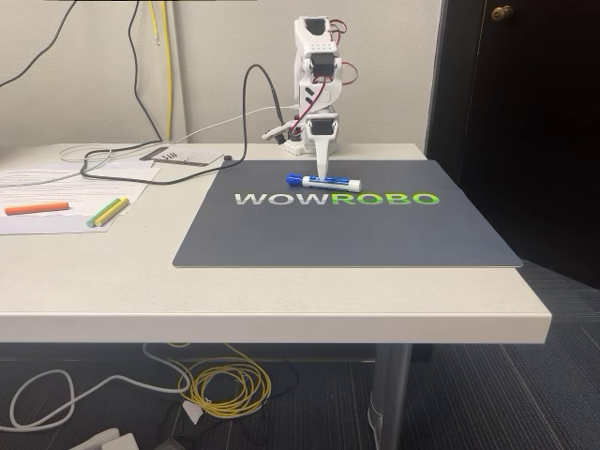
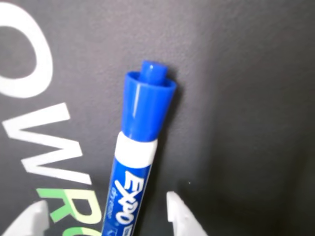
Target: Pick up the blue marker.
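Observation:
The blue marker (image 1: 343,181) lies flat on the dark mat (image 1: 375,234), just behind the printed lettering, with its blue cap to the left in the fixed view. My gripper (image 1: 322,172) points straight down over the marker's middle. In the wrist view the blue marker (image 2: 142,118) runs up from the bottom edge, cap end up. My gripper (image 2: 106,216) is open. Its two white fingertips (image 2: 179,214) stand either side of the barrel, with a gap on each side.
An orange highlighter (image 1: 36,207) and yellow-green highlighters (image 1: 108,212) lie on papers at the left of the table. Black and white cables (image 1: 159,159) trail behind the mat near the arm's base. The table's front edge (image 1: 281,323) is near the camera.

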Robot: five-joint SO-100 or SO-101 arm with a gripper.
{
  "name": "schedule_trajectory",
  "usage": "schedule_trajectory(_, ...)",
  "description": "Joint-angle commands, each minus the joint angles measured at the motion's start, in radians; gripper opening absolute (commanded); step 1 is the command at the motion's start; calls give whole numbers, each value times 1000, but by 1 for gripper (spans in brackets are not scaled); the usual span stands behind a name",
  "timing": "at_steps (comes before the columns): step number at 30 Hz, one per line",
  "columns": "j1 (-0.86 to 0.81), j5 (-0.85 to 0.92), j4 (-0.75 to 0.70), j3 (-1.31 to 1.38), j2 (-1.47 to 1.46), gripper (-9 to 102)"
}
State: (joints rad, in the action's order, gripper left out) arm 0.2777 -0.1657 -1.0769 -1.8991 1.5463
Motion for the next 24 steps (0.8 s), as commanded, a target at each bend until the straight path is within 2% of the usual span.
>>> schedule_trajectory(1, -2, -3, -23, 58, -11, 35)
schedule_trajectory(12, -2, -6, -103, 144, -109, 35)
schedule_trajectory(24, 5, 0, -161, 227, -187, 21)
